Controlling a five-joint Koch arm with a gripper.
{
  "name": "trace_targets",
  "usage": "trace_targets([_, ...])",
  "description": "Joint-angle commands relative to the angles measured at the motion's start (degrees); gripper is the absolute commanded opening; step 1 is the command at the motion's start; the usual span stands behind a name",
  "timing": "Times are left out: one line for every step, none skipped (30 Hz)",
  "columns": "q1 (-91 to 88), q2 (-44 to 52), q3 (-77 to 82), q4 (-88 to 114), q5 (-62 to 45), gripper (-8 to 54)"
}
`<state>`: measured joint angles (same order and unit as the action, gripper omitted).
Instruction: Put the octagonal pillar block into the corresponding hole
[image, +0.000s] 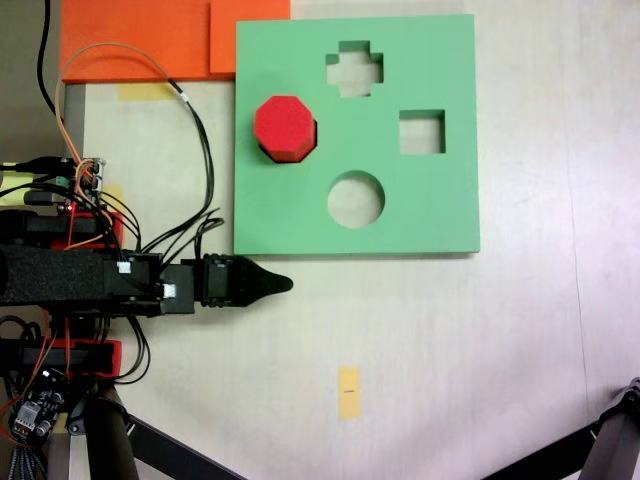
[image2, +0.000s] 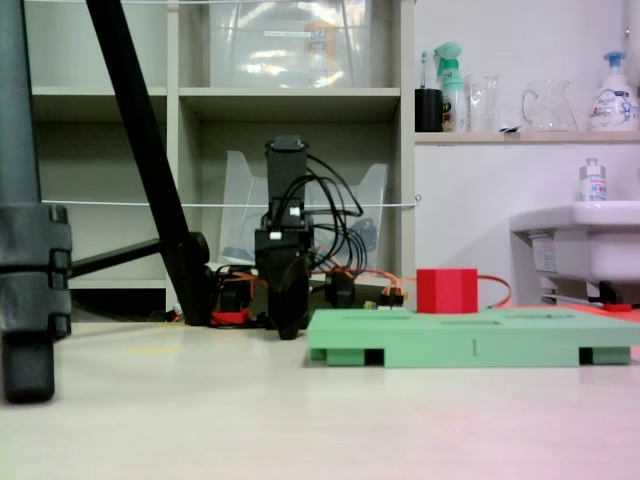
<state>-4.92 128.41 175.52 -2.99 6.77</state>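
Observation:
The octagonal pillar block (image: 285, 127) is a red foam prism standing upright on the left part of the green foam board (image: 440, 215). It rises above the board's top in the side-on fixed view too, as the octagonal pillar block (image2: 446, 291) on the green board (image2: 470, 345). The corresponding hole lies under the block; a dark sliver of it shows at the block's right edge, and I cannot tell how deep the block sits. My gripper (image: 286, 283) is shut and empty, pointing right, just below the board's lower edge. In the side-on view the gripper (image2: 290, 328) hangs low over the table, left of the board.
The board also has a cross cutout (image: 354, 68), a square cutout (image: 421, 131) and a round cutout (image: 356, 198). Orange foam sheets (image: 150, 40) lie at the top left. Loose cables (image: 195, 150) loop beside the board. A yellow tape mark (image: 348, 391) and tripod legs (image: 150, 440) lie below the arm.

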Motion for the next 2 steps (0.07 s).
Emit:
trace_targets([-0.26, 3.52, 3.96, 0.26, 1.05, 33.8])
trace_targets([-0.26, 3.52, 3.96, 0.26, 1.05, 33.8])
